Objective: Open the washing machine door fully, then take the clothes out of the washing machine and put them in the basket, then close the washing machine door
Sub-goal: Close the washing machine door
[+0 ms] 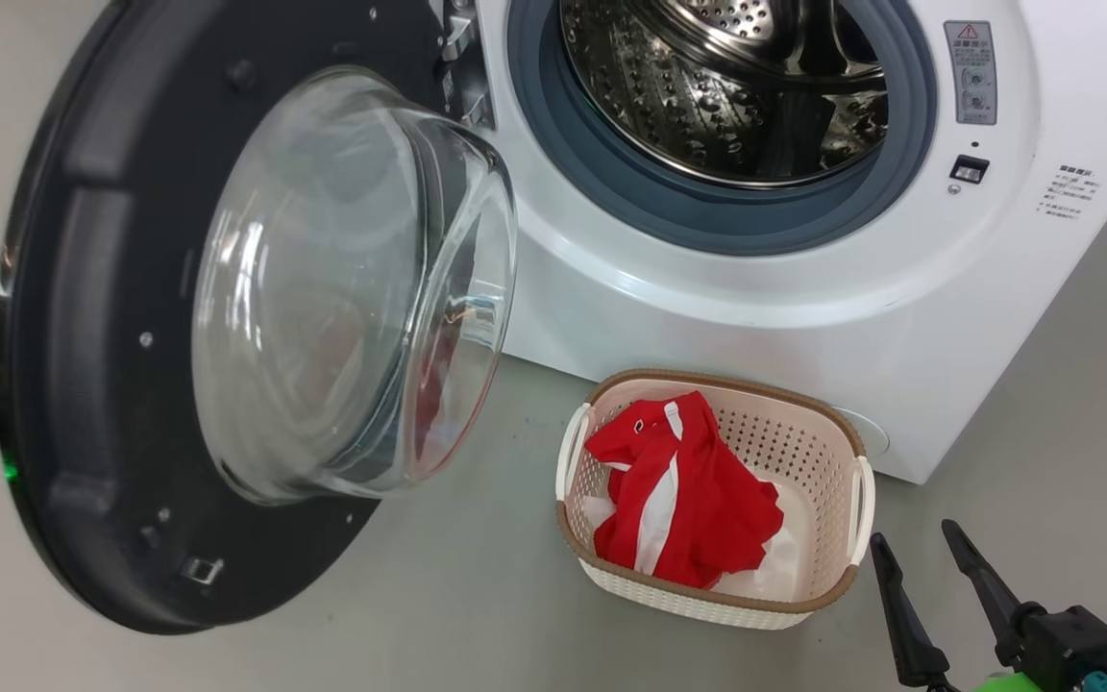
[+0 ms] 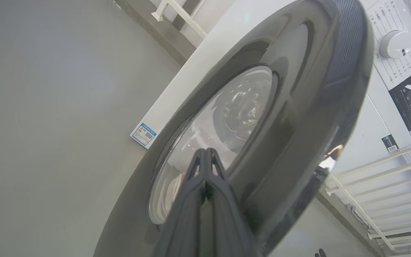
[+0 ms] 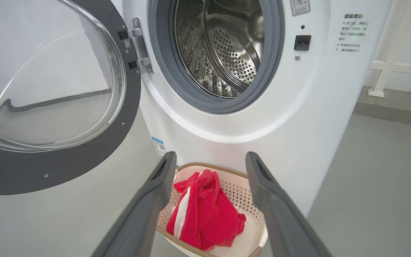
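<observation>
The washing machine (image 1: 755, 317) stands beyond the right claw (image 1: 914, 533), its washing machine door (image 1: 83, 336) hanging open just ahead of the clenched left claw (image 2: 205, 152), while the basket (image 1: 808, 423) sits just before the released right claw, holding the clothes (image 1: 698, 500).

The clothes (image 1: 698, 500) lie in the basket (image 1: 808, 452), before the washing machine (image 1: 755, 317), right of its door (image 1: 83, 384).

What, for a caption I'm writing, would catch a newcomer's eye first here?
The big round door swung open at the left, its glass bowl bulging out, dominates. Next comes the bright red garment lying in the small basket on the floor before the white washing machine, whose steel drum looks empty.
</observation>
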### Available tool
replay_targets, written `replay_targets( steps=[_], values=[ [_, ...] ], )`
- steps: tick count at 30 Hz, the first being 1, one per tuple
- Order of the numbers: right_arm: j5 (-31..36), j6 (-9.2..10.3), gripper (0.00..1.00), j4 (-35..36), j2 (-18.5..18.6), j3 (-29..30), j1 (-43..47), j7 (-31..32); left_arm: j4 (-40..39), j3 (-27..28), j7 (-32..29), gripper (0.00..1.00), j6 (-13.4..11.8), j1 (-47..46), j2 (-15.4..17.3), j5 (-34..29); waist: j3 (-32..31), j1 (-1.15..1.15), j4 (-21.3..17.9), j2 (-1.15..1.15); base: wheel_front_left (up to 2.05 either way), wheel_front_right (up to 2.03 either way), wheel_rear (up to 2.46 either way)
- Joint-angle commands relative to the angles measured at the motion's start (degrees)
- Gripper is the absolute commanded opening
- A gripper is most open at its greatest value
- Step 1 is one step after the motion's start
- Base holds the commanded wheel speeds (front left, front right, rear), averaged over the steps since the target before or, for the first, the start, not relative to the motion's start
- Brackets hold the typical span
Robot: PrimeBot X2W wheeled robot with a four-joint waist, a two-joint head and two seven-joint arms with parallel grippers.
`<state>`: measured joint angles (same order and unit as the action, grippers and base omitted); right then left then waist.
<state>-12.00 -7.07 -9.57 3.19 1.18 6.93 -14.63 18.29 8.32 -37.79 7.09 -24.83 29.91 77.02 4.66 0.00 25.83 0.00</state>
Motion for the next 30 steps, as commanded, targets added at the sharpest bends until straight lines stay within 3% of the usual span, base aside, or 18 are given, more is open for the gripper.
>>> replay_targets(
  steps=[1, 14, 30],
  values=[
    [0.47, -0.42, 1.0, 1.12, 0.31, -1.32, -0.58, -0.37, -2.55, 1.33, -0.58, 0.0, 0.39, -0.5, 3.04, 0.88, -0.31, 0.0, -0.14, 0.0, 0.0, 0.0, 0.0],
    [0.35, -0.42, 1.0, 1.24, -0.08, -1.42, -0.2, -0.37, -15.83, -7.06, -0.17, 0.0, 0.39, 2.08, 3.41, 4.84, -1.03, 0.0, -1.69, 0.0, 0.0, 0.0, 0.0],
    [0.39, -0.42, 1.0, 1.36, -0.22, -0.86, -1.3, -0.37, -20.23, -17.31, 5.45, 0.0, 0.39, -1.31, 1.81, 4.5, 0.71, 0.0, -4.49, 0.0, 0.0, 0.0, 0.0]
  ],
)
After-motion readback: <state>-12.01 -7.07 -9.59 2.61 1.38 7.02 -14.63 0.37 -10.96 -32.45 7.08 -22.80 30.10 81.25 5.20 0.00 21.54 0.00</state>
